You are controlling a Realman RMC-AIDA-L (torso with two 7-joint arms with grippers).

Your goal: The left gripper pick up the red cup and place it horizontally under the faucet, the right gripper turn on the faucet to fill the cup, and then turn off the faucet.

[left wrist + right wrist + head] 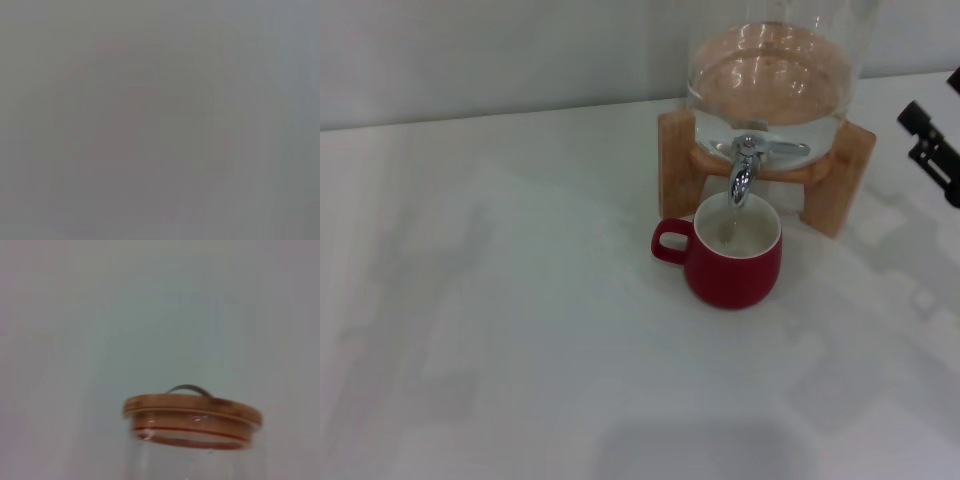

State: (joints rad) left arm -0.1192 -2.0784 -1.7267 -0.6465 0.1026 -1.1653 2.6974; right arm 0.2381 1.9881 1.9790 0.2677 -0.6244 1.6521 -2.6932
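The red cup [732,262] stands upright on the white table, its loop handle pointing to the view's left. Its white inside sits directly below the spout of the chrome faucet [746,165], whose lever points toward the right. The faucet is fitted to a clear glass jar [770,75] holding water, on a wooden stand [676,165]. My right gripper [930,150] shows only as black parts at the right edge, beside the stand and apart from the faucet. The left gripper is out of view; the left wrist view shows only plain grey.
The right wrist view shows the jar's wooden lid [192,417] with a thin metal handle [190,388] against a pale wall. White table [500,330] stretches left of and in front of the cup.
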